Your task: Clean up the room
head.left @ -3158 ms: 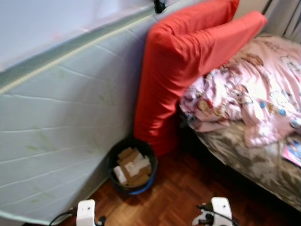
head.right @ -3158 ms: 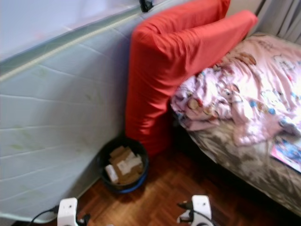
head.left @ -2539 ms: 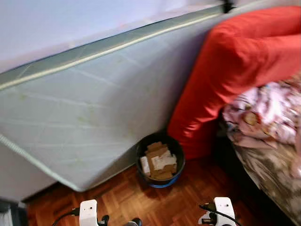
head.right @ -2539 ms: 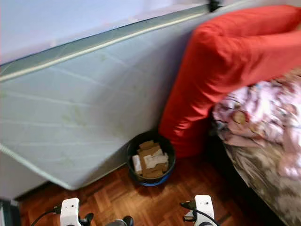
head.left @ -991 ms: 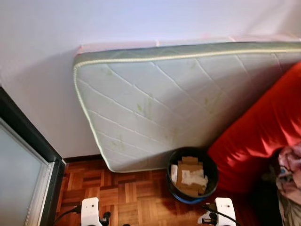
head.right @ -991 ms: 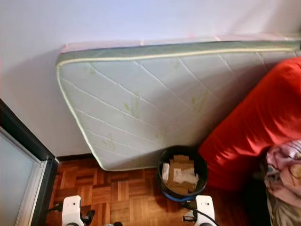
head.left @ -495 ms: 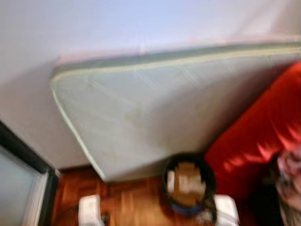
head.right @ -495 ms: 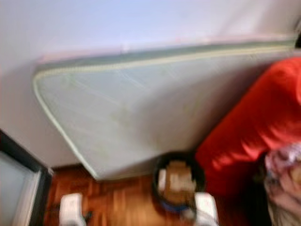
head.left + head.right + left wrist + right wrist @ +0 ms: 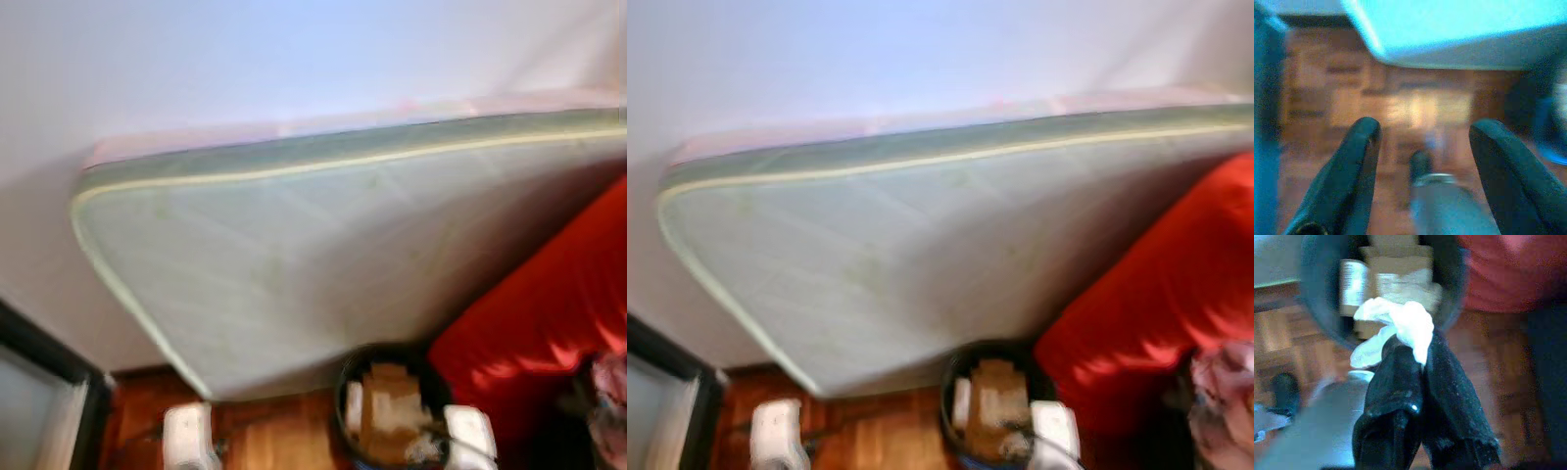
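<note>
A black round bin (image 9: 345, 387) holding cardboard pieces (image 9: 387, 406) stands on the parquet floor at the foot of a leaning mattress. In the right wrist view my right gripper (image 9: 1415, 352) is shut on a crumpled white tissue (image 9: 1396, 323), and it hovers just before the bin's rim (image 9: 1317, 293). My left gripper (image 9: 1425, 129) is open over bare floor, with nothing between its fingers (image 9: 1364, 137). Both white wrists (image 9: 186, 436) show at the bottom edge of the blurred eye views, the right one (image 9: 470, 436) over the bin.
A pale green quilted mattress (image 9: 323, 264) leans on the white wall behind the bin. A big red cushion (image 9: 549, 323) crowds the bin's right side, with pink bedding (image 9: 612, 401) beyond. A dark door frame (image 9: 49, 362) runs along the left. Parquet floor (image 9: 274, 446) lies between.
The camera has swung left from the bed to the mattress and wall, then closer. The bin now sits at the bottom of the view, under my right wrist.
</note>
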Controlling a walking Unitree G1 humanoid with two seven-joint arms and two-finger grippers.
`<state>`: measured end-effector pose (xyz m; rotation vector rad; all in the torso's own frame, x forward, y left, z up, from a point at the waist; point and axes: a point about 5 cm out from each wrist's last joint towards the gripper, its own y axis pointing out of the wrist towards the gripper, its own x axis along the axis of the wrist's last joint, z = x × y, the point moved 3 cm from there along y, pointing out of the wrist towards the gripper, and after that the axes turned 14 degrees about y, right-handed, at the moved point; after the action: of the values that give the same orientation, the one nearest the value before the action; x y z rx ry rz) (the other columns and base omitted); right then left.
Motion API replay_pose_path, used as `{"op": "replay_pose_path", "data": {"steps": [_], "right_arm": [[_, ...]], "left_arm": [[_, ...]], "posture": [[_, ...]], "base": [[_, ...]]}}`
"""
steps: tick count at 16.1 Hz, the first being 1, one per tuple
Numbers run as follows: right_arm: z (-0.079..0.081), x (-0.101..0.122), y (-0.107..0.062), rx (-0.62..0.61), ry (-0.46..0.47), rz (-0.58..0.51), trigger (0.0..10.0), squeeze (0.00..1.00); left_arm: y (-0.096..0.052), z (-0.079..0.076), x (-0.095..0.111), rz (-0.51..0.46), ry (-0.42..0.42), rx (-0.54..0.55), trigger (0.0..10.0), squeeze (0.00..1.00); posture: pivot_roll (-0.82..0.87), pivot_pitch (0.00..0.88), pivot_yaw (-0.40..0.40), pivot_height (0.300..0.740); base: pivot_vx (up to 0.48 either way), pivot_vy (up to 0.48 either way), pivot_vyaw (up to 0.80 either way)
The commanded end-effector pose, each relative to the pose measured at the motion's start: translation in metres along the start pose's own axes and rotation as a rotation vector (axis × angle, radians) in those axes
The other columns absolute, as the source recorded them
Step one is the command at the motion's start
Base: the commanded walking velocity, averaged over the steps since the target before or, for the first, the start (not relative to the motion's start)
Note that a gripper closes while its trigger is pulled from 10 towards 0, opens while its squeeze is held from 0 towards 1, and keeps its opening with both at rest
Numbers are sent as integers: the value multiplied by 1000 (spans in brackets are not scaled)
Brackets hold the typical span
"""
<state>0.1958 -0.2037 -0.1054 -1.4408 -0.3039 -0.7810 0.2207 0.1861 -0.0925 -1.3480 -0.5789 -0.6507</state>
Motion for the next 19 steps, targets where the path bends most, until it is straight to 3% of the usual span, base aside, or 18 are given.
{"op": "replay_pose_path", "data": {"steps": [1, 6, 8, 18, 19], "right_arm": [[10, 1, 1, 31, 18, -14, 10000, 0], [12, 7, -1, 68, 45, -81, 10000, 0], [16, 12, -2, 113, 72, -135, 10000, 0], [11, 16, -10, 114, 181, -266, 10000, 0], [30, 58, -7, 166, 162, -401, 10000, 0]], "left_arm": [[0, 13, 3, -18, 3, 34, 10000, 0], [5, 11, 52, -232, -14, 29, 10000, 0], [0, 9, 83, -401, -22, 37, 10000, 0], [-30, 1, 123, -686, 17, 49, 10000, 0], [-33, 2, 126, -701, 15, 52, 10000, 0]], "posture": [[14, 151, -29, 740], [18, 159, -29, 740], [15, 159, -30, 740], [21, 184, -28, 740], [21, 188, -29, 740]], "base": [[0, 0, 0], [0, 0, 0], [0, 0, 0], [0, 0, 0], [0, 0, 0]]}}
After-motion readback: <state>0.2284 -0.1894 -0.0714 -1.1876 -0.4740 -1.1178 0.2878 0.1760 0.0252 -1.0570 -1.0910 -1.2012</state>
